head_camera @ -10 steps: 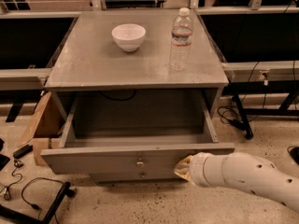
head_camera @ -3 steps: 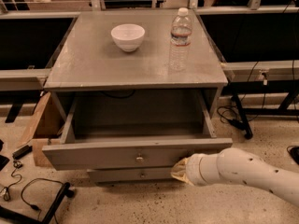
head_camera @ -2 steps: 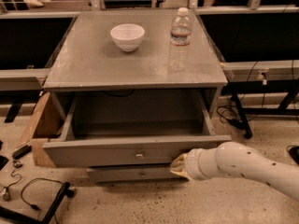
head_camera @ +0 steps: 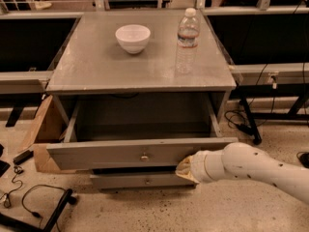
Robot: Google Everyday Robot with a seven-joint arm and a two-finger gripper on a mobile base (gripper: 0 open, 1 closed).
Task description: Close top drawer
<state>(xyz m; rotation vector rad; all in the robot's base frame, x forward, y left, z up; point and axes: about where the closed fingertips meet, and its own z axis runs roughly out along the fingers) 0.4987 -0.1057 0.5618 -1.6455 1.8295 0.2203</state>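
The top drawer (head_camera: 140, 129) of the grey cabinet stands partly pulled out, its box empty. Its long flat front panel (head_camera: 106, 154) has a small brass knob (head_camera: 144, 157) at the centre. My gripper (head_camera: 185, 168) is at the right end of that panel, pressed against its lower front edge. The white arm (head_camera: 256, 170) comes in from the lower right. A second drawer front (head_camera: 145, 180) shows just below.
A white bowl (head_camera: 133, 37) and a clear water bottle (head_camera: 187, 40) stand on the cabinet top (head_camera: 96, 66). A cardboard box (head_camera: 41, 134) leans at the cabinet's left. Cables (head_camera: 34, 204) lie on the floor at lower left. Black table legs (head_camera: 248, 122) stand to the right.
The drawer front has moved back toward the cabinet, so less of the drawer box shows. My gripper has moved with it, back and slightly down.
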